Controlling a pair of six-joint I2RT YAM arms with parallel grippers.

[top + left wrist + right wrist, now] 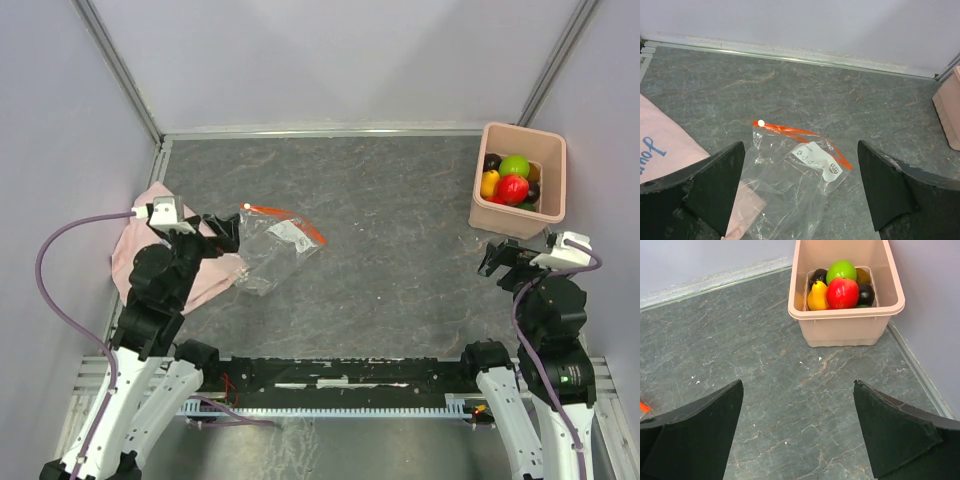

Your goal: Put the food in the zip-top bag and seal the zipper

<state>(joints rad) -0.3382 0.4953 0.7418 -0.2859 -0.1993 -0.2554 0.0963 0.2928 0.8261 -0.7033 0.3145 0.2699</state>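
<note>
The clear zip-top bag (275,245) lies flat at the left of the table, its red-orange zipper (288,219) along the far edge with a white end piece. It also shows in the left wrist view (790,190), zipper (805,137) and white label facing up. My left gripper (228,232) is open and empty just left of the bag, jaws wide above it (801,187). The food (512,180) sits in a pink bin: red, green, yellow and dark pieces (840,287). My right gripper (497,258) is open and empty, just in front of the bin (797,425).
The pink bin (553,175) stands at the far right near the wall (845,327). A pink cloth (140,250) lies at the left edge, partly under the bag (665,150). Walls close in on both sides.
</note>
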